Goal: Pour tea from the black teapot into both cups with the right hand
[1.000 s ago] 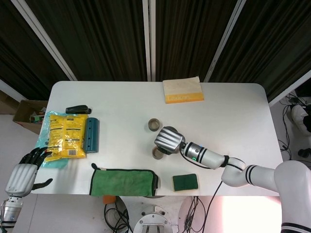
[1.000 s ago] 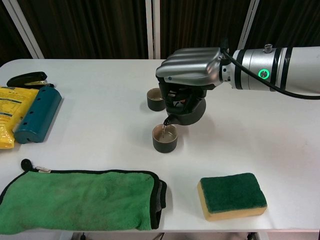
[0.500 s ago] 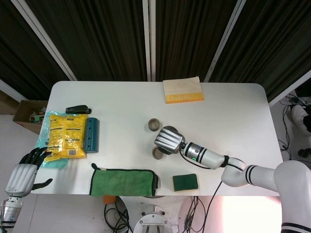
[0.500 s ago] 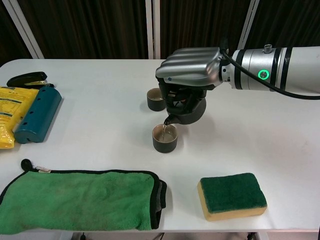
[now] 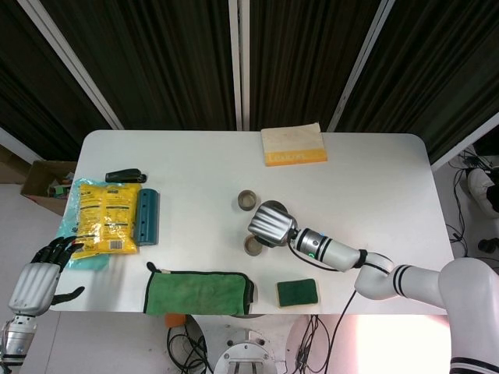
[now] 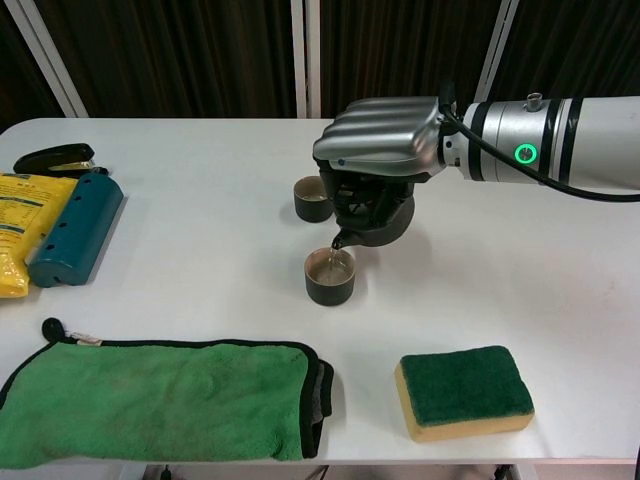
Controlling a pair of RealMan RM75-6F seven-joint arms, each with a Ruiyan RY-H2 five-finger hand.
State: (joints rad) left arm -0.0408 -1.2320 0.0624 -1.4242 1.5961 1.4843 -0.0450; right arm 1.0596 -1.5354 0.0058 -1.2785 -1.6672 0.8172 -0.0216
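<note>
My right robot hand (image 6: 385, 140) is wrapped over the top of the black teapot (image 6: 378, 215), fingers closed down around it, and I have the teapot tipped so its spout points down and toward the front edge of the table (image 6: 200, 230). The spout hangs directly above the near cup (image 6: 331, 276), just off its rim, and there is pale liquid in that cup; a thin stream seems to run from the spout, though it is too fine to be sure.

What matters for my next move is where the far cup (image 6: 311, 200) lies. It stands behind and slightly to the left of the near one, close beside the teapot's body and partly tucked behind my robot hand in the chest view. In the head view, the far cup (image 5: 248, 200) and the near cup (image 5: 253, 245) line up nearly front to back, with my right robot hand (image 5: 271, 224) between and just to their right. So I judge the shift is short: level the teapot, carry the spout back and a little left, and tip again. The risk is clipping the far cup with the teapot's belly, since they sit so near.

My left robot hand (image 5: 40, 274) hangs off the table's left end, fingers loosely apart, holding nothing, well away from both cups.
</note>
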